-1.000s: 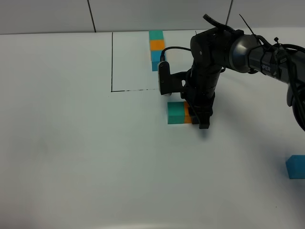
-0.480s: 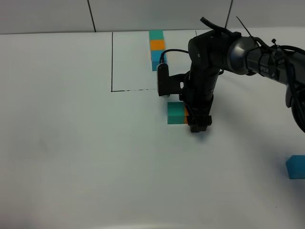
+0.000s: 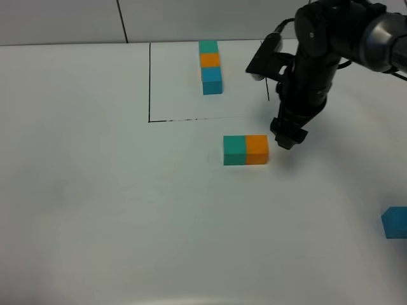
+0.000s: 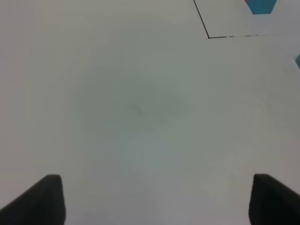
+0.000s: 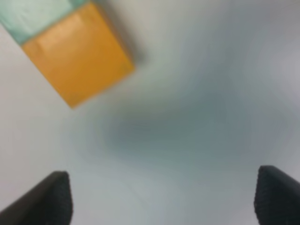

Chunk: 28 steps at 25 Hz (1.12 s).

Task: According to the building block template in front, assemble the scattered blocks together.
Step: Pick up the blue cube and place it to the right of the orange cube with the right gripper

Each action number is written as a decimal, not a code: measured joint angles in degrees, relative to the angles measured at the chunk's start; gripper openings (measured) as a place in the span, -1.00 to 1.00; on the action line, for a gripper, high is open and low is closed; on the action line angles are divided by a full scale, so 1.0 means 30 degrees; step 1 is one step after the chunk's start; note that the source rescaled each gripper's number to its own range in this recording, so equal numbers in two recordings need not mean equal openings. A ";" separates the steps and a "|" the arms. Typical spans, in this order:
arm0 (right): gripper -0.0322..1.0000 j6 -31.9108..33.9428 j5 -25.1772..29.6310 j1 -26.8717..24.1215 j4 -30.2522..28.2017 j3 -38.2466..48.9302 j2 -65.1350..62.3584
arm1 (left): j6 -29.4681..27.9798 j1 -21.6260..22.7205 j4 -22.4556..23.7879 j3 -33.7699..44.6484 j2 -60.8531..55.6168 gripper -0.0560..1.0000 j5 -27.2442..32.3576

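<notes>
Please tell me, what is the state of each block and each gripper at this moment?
green block, touching the orange block.
orange block, not held.
blue block, alone, apart from the pair.
template, intact column of three.
right gripper, jaws open, empty.
left gripper, jaws open, empty.

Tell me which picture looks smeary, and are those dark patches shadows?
Right wrist view: the blurriest. The orange block has soft edges, and a dim smudge, probably a shadow, lies on the table beside it. Left wrist view: evenly lit, with only a faint grey patch in the middle. Exterior high view: sharp, with a faint shadow by the right gripper.
</notes>
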 joint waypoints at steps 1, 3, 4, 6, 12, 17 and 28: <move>0.28 0.1084 -0.0181 -0.0280 -0.0055 0.0855 -0.0633 | 0.0000 0.0000 0.0000 0.0000 0.0000 0.55 0.0000; 0.28 0.3134 -0.0701 -0.0970 -0.0132 0.2804 -0.1879 | 0.0000 0.0000 0.0000 0.0000 0.0000 0.55 0.0000; 0.28 0.4007 -0.0967 -0.1298 -0.0165 0.3999 -0.2579 | 0.0000 0.0000 0.0000 0.0000 0.0000 0.55 0.0000; 0.28 0.6085 -0.1707 -0.2100 -0.0350 0.6270 -0.3865 | 0.0000 0.0000 0.0000 0.0000 0.0000 0.55 0.0000; 0.28 0.9544 -0.3703 -0.4261 -0.1015 1.2807 -0.7554 | 0.0000 0.0000 0.0000 0.0000 0.0000 0.55 0.0000; 0.28 1.0237 -0.5448 -0.6136 -0.0684 1.5845 -0.8282 | 0.0000 0.0000 0.0000 0.0000 0.0000 0.55 0.0000; 0.28 1.0237 -0.8972 -0.7189 0.0055 1.7136 -0.8108 | 0.0000 0.0000 0.0000 0.0000 0.0000 0.55 0.0000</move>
